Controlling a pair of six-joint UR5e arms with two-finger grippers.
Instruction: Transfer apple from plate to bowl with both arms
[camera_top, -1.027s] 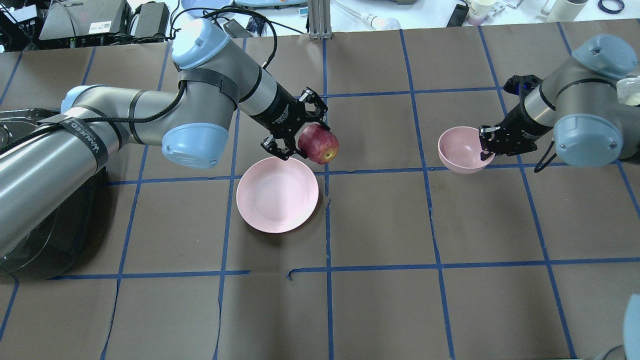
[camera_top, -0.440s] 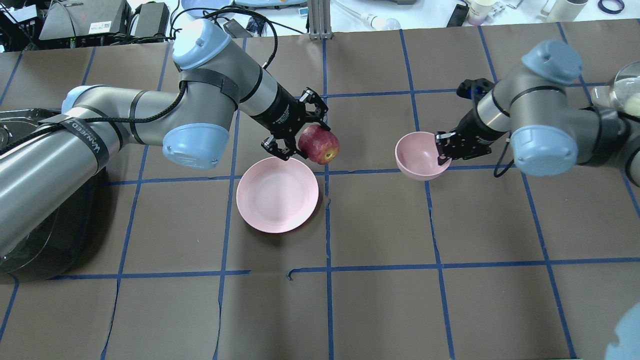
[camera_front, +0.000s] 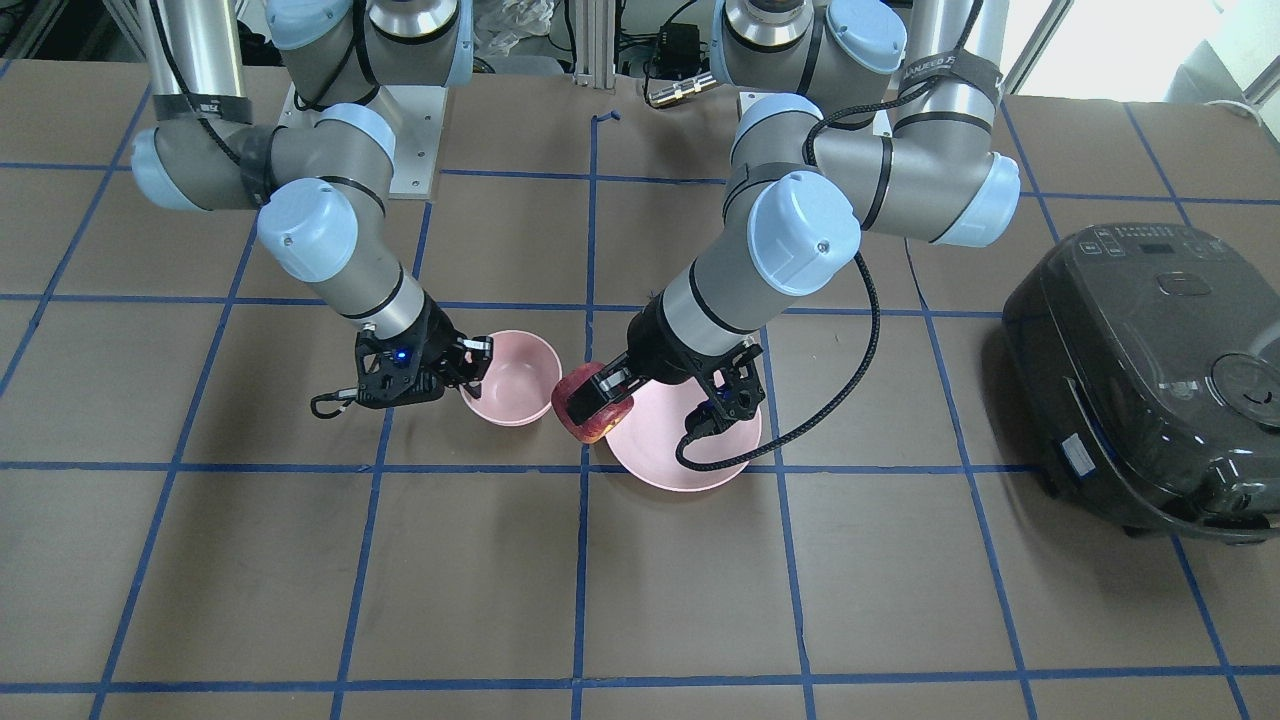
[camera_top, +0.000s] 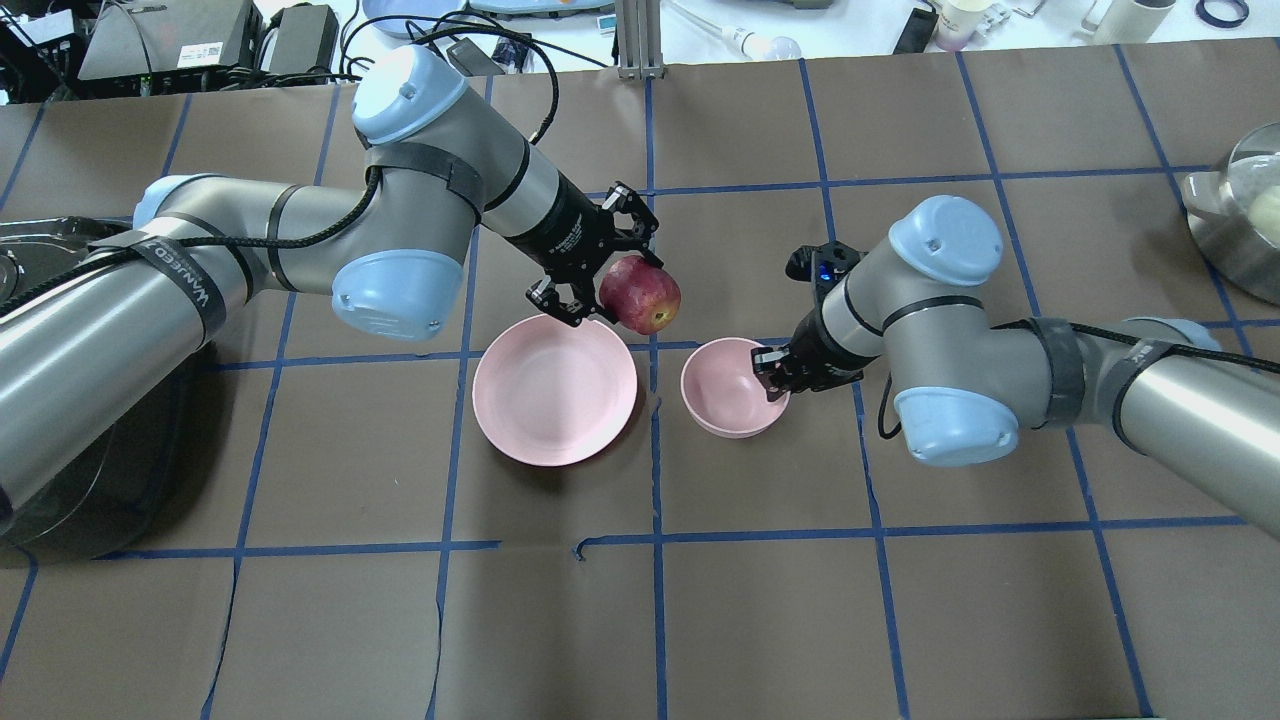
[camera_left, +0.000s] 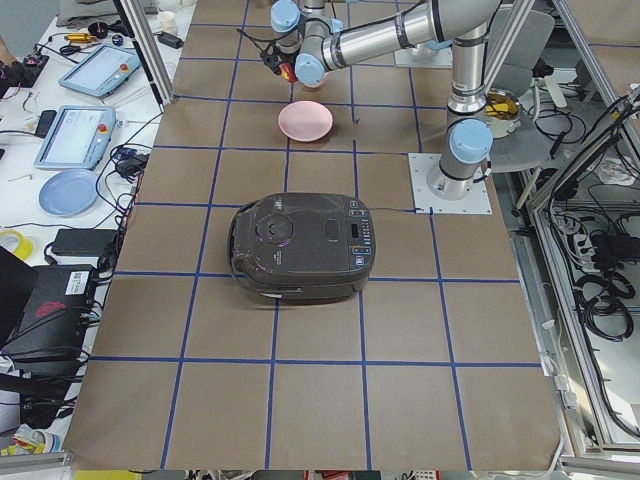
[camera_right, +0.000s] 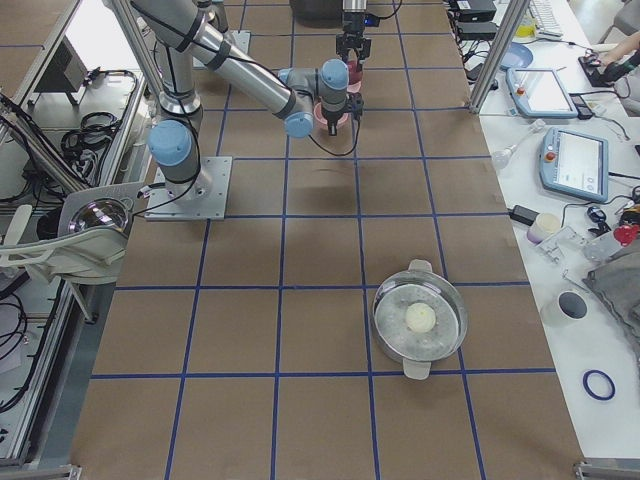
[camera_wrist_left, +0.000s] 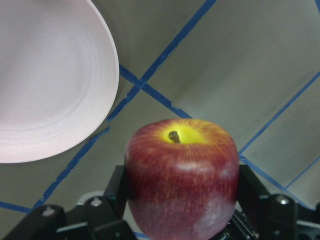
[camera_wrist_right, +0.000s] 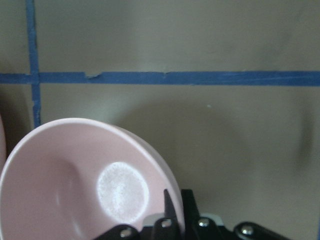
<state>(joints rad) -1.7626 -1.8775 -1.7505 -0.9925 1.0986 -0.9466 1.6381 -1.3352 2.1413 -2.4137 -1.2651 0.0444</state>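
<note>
Apple (camera_top: 640, 294): hanging over the counter (camera_top: 760, 600), beside the plate (camera_top: 555, 390) rim.
Heading: stem end pointing toward the wrist camera.
Look: dark red, blocky, showing yellow around the stem.
Left tool (camera_top: 615, 283): clamping the apple.
Right tool (camera_top: 772, 378): pinching the bowl (camera_top: 728, 395) rim.

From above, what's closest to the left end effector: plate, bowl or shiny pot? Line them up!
1. The plate, right beside the left end effector holding the apple.
2. The bowl, farther right, gripped by the right end effector.
3. The shiny pot, far right edge.

Silver-grey arms (camera_top: 90, 320), light-blue joint caps (camera_top: 945, 240)
</note>
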